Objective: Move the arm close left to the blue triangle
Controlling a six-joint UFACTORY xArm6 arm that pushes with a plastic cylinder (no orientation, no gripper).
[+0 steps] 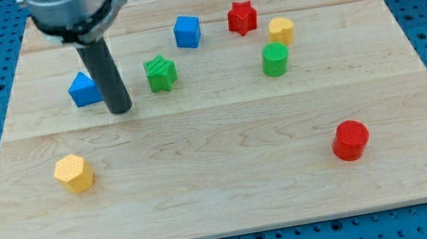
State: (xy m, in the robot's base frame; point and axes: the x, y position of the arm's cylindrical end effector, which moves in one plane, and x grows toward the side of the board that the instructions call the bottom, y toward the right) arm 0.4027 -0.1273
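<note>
Blue triangle (83, 89) sits on the wooden board (226, 195) toward the view's upper left. The tip (121, 111) of the dark rod stands just beside it, on its right and slightly lower. The arm has no pincer, only this rod, so nothing is held. To the right of the rod are a green star (160, 73), a blue cube (187, 31), a red star (242, 17), a yellow heart (282, 30) and a green cylinder (275, 60). A yellow hexagon (74, 172) lies lower left, a red cylinder (350, 139) lower right.

My tip (121, 111) right of blue triangle (83, 90)
</note>
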